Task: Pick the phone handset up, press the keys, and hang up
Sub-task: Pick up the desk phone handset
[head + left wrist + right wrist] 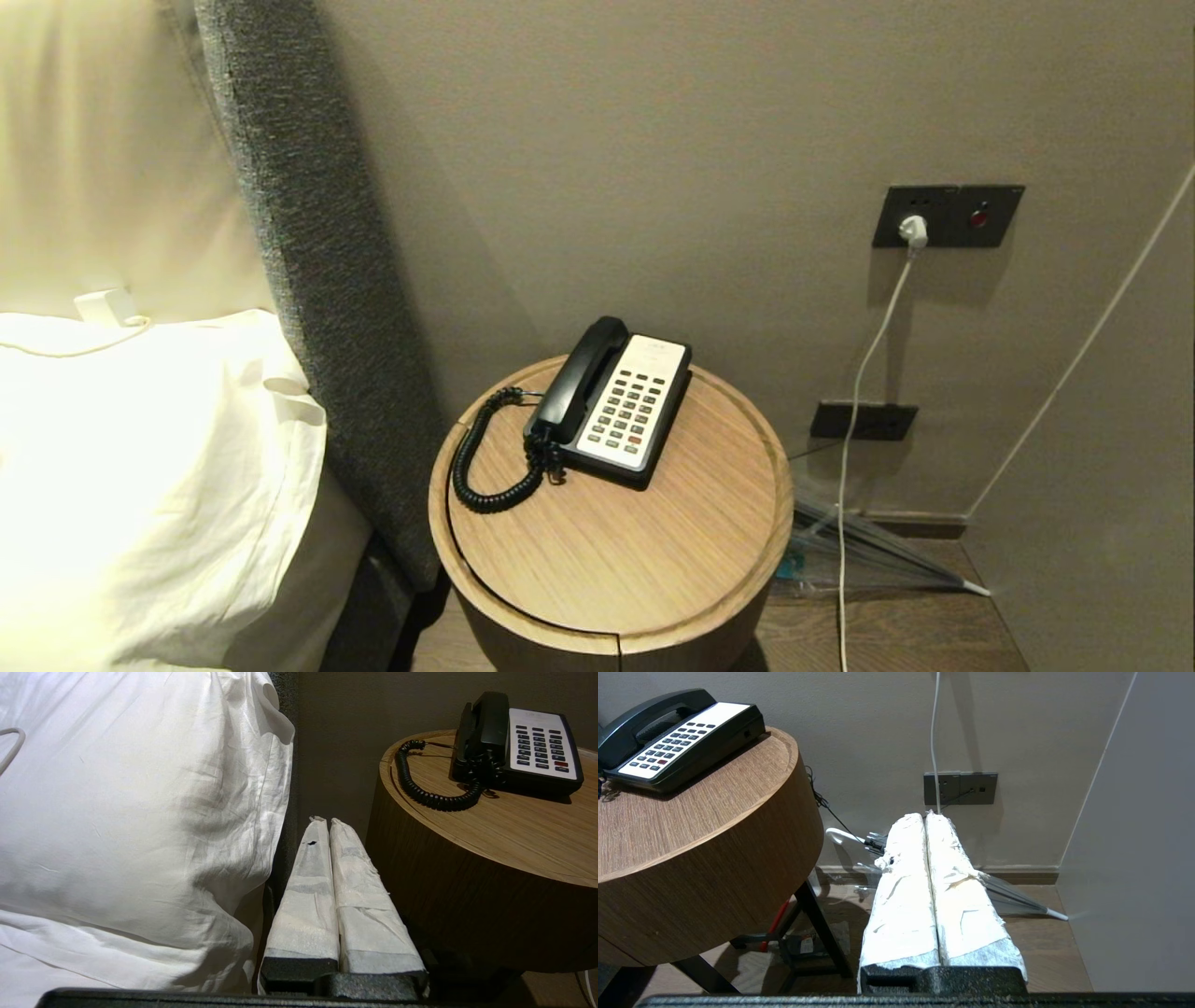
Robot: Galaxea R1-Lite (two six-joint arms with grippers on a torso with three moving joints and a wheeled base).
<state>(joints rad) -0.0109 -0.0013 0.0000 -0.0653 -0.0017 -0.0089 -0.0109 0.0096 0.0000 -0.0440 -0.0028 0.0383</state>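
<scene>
The black phone handset (581,378) rests in its cradle on the left side of the phone base (644,362), whose white face carries rows of dark keys (624,411). Its coiled cord (481,457) loops over the round wooden table (653,551). In the left wrist view the handset (481,728) lies far ahead and above my left gripper (325,820), which is shut, empty, and low between the pillow and the table's side. My right gripper (924,815) is shut and empty, low beside the table, with the handset (642,711) up on the tabletop. Neither arm shows in the head view.
A bed with a white pillow (140,467) and a grey padded headboard (317,280) stands left of the table. On the wall are a socket plate (948,217) with a white cable (854,411) hanging down. A folded clear umbrella (1017,898) lies on the floor.
</scene>
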